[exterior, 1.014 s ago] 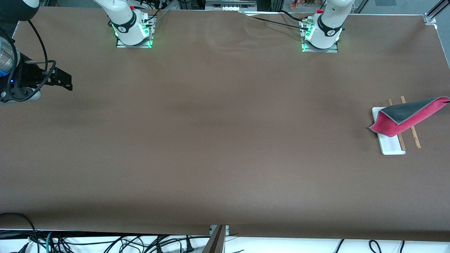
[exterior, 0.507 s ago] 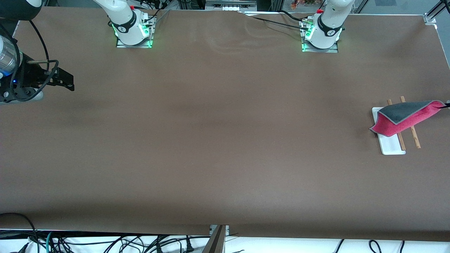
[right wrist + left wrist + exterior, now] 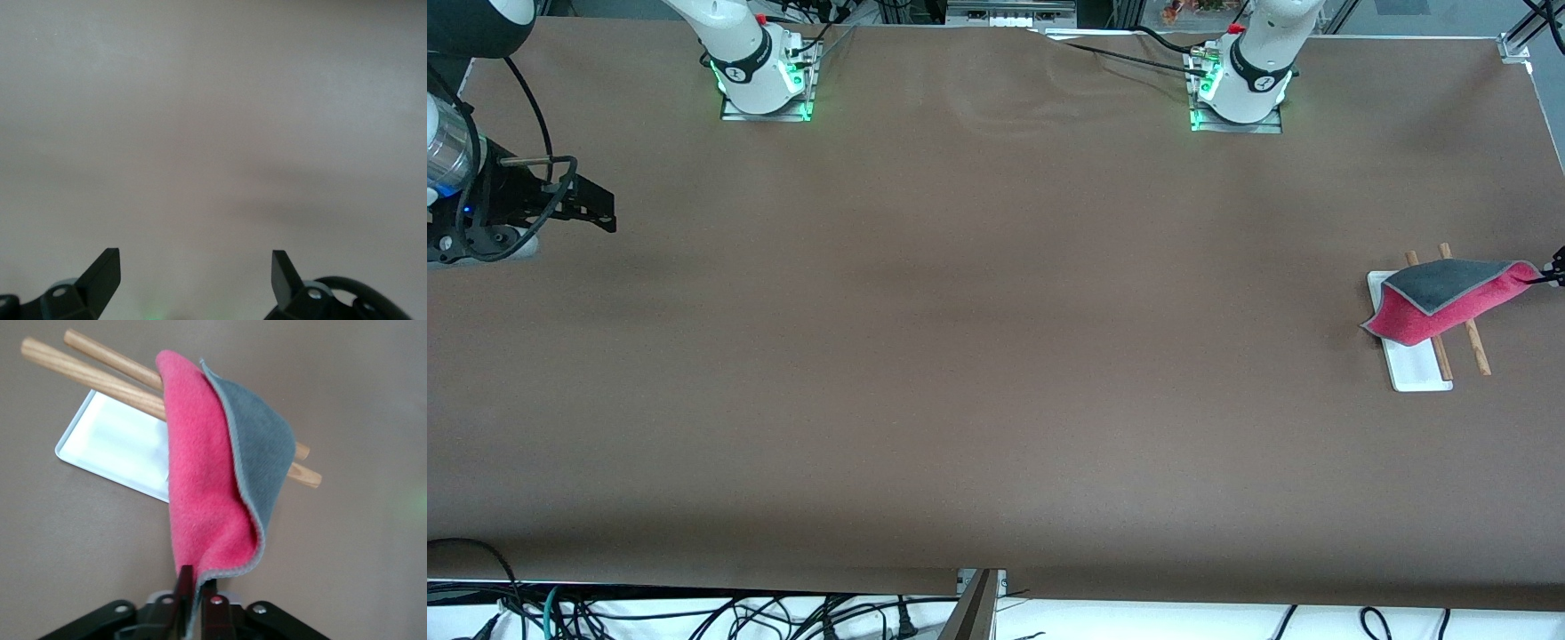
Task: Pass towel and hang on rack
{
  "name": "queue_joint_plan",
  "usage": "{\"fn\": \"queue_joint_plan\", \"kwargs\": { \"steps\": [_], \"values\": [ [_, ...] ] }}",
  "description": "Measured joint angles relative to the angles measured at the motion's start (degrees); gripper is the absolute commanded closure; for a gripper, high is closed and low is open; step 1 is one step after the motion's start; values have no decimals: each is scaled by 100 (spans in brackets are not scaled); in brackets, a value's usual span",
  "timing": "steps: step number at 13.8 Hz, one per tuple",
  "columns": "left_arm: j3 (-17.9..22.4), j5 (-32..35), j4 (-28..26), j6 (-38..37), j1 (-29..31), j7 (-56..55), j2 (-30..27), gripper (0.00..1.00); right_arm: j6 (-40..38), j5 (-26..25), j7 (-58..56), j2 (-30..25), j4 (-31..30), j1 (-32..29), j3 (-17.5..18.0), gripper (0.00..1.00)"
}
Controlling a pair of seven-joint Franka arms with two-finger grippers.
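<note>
**Inspector:** Front view first. What has changed?

**Operator:** The towel (image 3: 1449, 298) has come down. A second ago its held corner stood higher and the cloth stretched out wider. Now it sags across both rods (image 3: 1476, 342) of the rack (image 3: 1414, 373), at mid-height of the frame at the left arm's end of the table (image 3: 996, 356). I judge the hang to be all but done, with only the release left. My left gripper (image 3: 1554, 274) barely shows at the frame's edge, at the towel's outer corner. My right gripper (image 3: 600, 209) waits in the upper part of the frame at the right arm's end, well apart from the rack.

**Inspector:** Left wrist view?

**Operator:** The towel (image 3: 213, 487) drapes over the two rods (image 3: 87, 370), pink face toward the white base (image 3: 113, 443), grey face outward. The left gripper (image 3: 195, 577) pinches the towel's lowest corner, with its fingers close together on the cloth. I cannot see any slack in the grip.

**Inspector:** Right wrist view?

**Operator:** My right gripper (image 3: 195, 263) has its fingers spread wide and holds nothing. Only bare table lies beneath it.
</note>
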Motion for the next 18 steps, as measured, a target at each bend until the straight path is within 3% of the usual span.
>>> {"fn": "queue_joint_plan", "kwargs": {
  "steps": [5,10,14,18],
  "values": [
    [-2,0,28,92,1,21,225,0,0,0,0,0,3,0,0,0],
    [-83,0,574,7,-13,23,146,0,0,0,0,0,4,0,-2,0],
    [-146,3,805,-467,-320,-211,-412,0,0,0,0,0,6,0,-3,0],
    [-184,301,812,-1171,-1234,-1411,-1056,0,0,0,0,0,9,0,-3,0]
  ]
}}
